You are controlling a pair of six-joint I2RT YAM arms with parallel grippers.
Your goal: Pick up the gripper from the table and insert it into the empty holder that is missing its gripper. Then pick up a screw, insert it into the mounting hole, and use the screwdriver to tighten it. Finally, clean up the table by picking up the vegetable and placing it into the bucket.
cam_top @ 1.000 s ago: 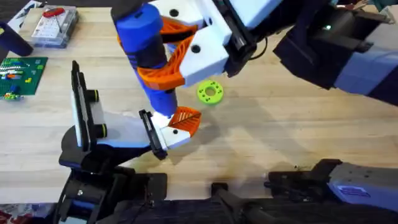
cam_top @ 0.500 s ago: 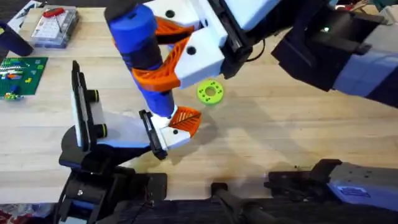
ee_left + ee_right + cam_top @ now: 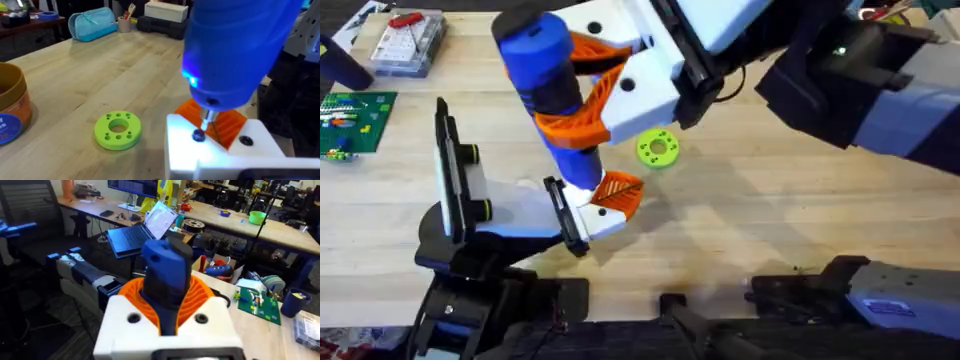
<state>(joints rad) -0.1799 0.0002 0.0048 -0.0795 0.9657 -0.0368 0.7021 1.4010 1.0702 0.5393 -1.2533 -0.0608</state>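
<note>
Presently, the step in hand: the screw (image 3: 198,135) is judged to be under tightening, with the screwdriver (image 3: 552,95) set on it.
Right fingers: the orange pads (image 3: 582,123) of the right gripper (image 3: 585,90) are pressed onto the blue handle from two sides; the tool is pinched between them.
Left fingers: their state cannot be told.
Screwdriver place: it is held above the middle of the surface (image 3: 770,210), toward the near edge, over the white gripper part (image 3: 598,215) seated in the holder (image 3: 460,200).
Long axis: it is held steeply, nearly upright, leaning a little so that the handle top sits farther from the near edge than the tip.
Pointing: the thin metal tip (image 3: 207,119) is aimed downward, meeting the screw head on the white part in the left wrist view; the orange ribbed pad (image 3: 212,117) of that part lies just behind it.
Risk, slip: if the lean is increased, the tip could be thrown out of the screw head and scraped across the white plastic.
Risk, cross-thread: a screw driven off-axis could be jammed in the mounting hole.
Risk, shift: a heavy downward push could tilt the holder or move it on the surface.
Nearby: the lime disc (image 3: 658,148) lies just beyond the work, apart from it; the bucket (image 3: 11,110) stands well off to one side.
</note>
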